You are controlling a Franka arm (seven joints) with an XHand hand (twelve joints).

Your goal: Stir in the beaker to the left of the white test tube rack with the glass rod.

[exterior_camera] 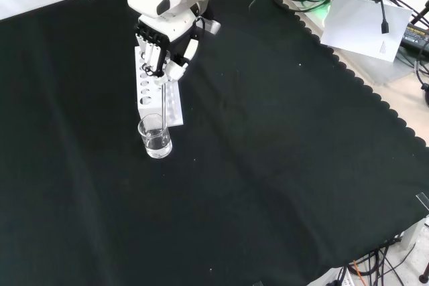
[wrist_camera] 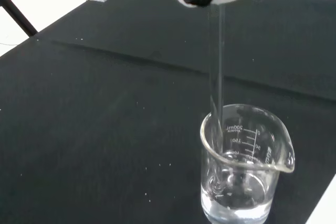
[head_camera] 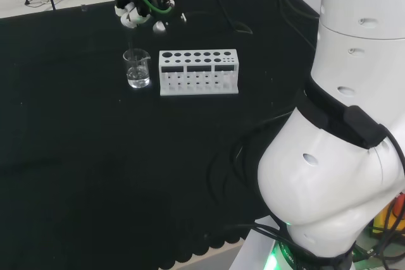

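At centre-left of the front view, we have the rod (exterior_camera: 164, 102) dipped in the beaker (exterior_camera: 155, 140), tip in clear liquid. Hand (exterior_camera: 161, 48) above has fingers curled round the rod's top. Rack (exterior_camera: 174, 108) touches or nearly touches the beaker. Rod looks thin, stiff, slick, brittle; we'd stir small, off the glass wall.

Hand (exterior_camera: 163, 51) curled round glass rod (exterior_camera: 164, 102) (upright), tip in beaker (exterior_camera: 155, 138) beside rack (exterior_camera: 149, 96).
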